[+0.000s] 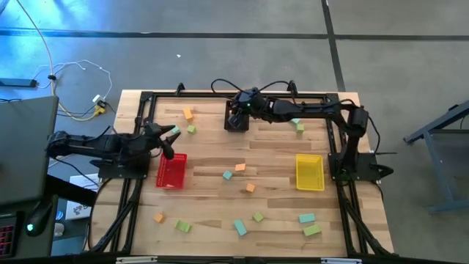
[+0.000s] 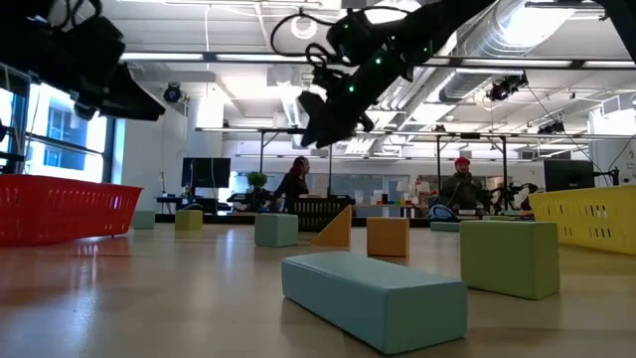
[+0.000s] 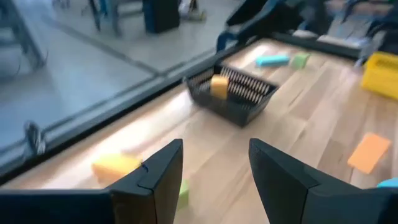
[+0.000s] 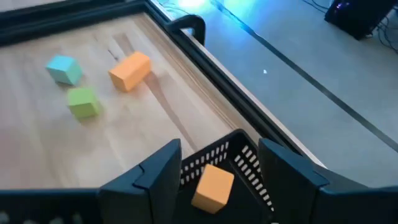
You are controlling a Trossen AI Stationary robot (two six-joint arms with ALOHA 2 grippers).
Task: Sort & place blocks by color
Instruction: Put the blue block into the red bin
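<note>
Orange, teal and light green blocks lie scattered on the wooden table [image 1: 271,158]. My right gripper [image 4: 219,167] hovers open over the black mesh basket [image 1: 235,121] near the far edge. One orange block [image 4: 212,186] lies in that basket below the open fingers, apart from both; it also shows in the left wrist view [image 3: 219,86]. My left gripper [image 3: 214,177] is open and empty, above the far end of the red basket [image 1: 171,170]. An orange block [image 1: 188,114], a green block [image 1: 191,129] and a teal block [image 4: 64,68] rest on the table between the two grippers.
The yellow basket [image 1: 309,171] stands at the table's right. More blocks lie in the middle [image 1: 239,168] and along the near edge [image 1: 240,227]. A black frame rail [image 4: 211,81] borders the far edge. People sit in the room behind [image 2: 462,184].
</note>
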